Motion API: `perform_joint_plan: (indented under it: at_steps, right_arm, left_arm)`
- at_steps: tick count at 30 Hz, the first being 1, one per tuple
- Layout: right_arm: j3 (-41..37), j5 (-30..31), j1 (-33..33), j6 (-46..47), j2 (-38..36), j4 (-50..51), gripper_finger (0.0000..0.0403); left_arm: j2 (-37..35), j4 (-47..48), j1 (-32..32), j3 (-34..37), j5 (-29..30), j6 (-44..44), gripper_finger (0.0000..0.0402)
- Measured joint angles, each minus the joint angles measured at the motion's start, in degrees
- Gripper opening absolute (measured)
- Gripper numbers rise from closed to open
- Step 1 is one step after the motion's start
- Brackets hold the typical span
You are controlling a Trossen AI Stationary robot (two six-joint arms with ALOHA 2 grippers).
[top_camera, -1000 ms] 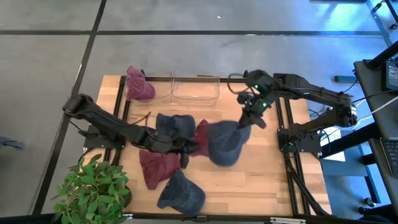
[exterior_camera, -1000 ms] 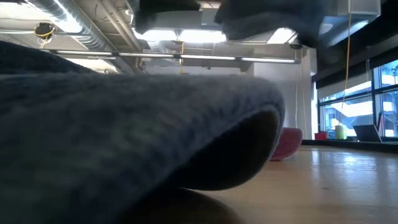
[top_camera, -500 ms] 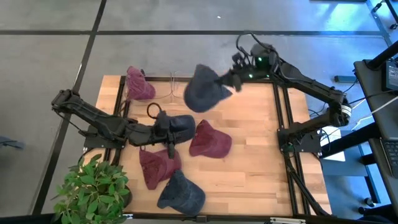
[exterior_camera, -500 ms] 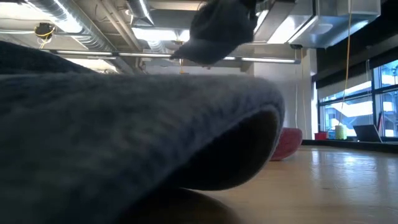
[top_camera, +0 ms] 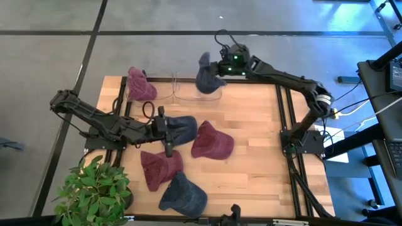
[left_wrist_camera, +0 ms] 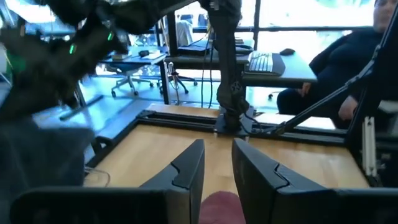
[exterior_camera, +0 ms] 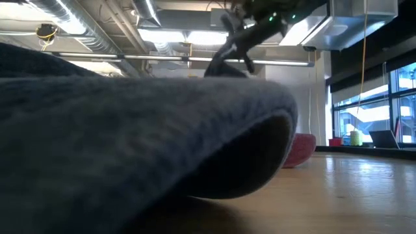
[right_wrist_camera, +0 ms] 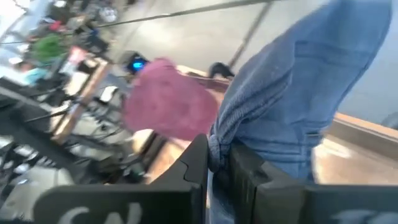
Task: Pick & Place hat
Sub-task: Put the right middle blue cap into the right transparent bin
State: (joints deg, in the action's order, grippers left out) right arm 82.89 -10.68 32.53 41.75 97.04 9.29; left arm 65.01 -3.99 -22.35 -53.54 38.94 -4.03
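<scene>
My right gripper (top_camera: 218,68) is at the table's far edge, shut on a blue denim hat (top_camera: 205,78) that hangs over the right of two clear bins (top_camera: 188,96). The low view shows this hat (exterior_camera: 226,63) high in the air. A maroon hat (top_camera: 141,85) lies in the left bin. My left gripper (top_camera: 168,135) hovers open beside a second blue hat (top_camera: 181,128) at the table's middle; its wrist view shows a maroon hat (left_wrist_camera: 219,203) just past the fingers. Two maroon hats (top_camera: 212,142) (top_camera: 160,168) and a third blue hat (top_camera: 183,193) lie flat on the wood. My right gripper pinches a bunched fold of the blue hat's cloth (right_wrist_camera: 219,149) between its two fingers (right_wrist_camera: 196,163). The arm comes level from the table's right side. The hat is lifted clear and hangs slack beyond and below the fingers, above the clear bin.
A potted plant (top_camera: 94,188) stands at the near left corner. A black frame rail (top_camera: 286,125) runs along the table's right edge. Bare wood (top_camera: 264,169) lies on the right half. The near blue hat (exterior_camera: 130,143) fills most of the low view.
My right gripper has carried the blue hat up off the table's middle and swung it toward the far edge and left, until it hangs over the right clear bin. My left gripper has drawn back a little toward the table's left and far side, beside the second blue hat.
</scene>
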Motion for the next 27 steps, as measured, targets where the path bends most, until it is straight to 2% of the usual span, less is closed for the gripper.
perform_joint_plan:
  at_steps: [9,15,22,27]
  right_arm:
    - [-0.02,6.79,-0.2,3.29,3.56,0.02,0.0039]
    - [-0.02,11.6,-0.17,4.49,3.56,2.85,0.0038]
    - [-0.02,16.53,-0.17,4.49,3.56,12.26,0.0041]
    - [-0.02,17.12,-0.15,4.51,3.56,11.86,0.0041]
  left_arm:
    - [-0.38,-0.11,1.96,0.02,0.34,6.54,0.0074]
    - [-0.35,0.16,3.82,0.02,-0.03,6.84,0.0077]
    - [-0.35,1.31,6.36,0.02,0.0,6.84,0.0071]
    - [-0.35,1.31,7.42,0.02,-2.79,6.47,0.007]
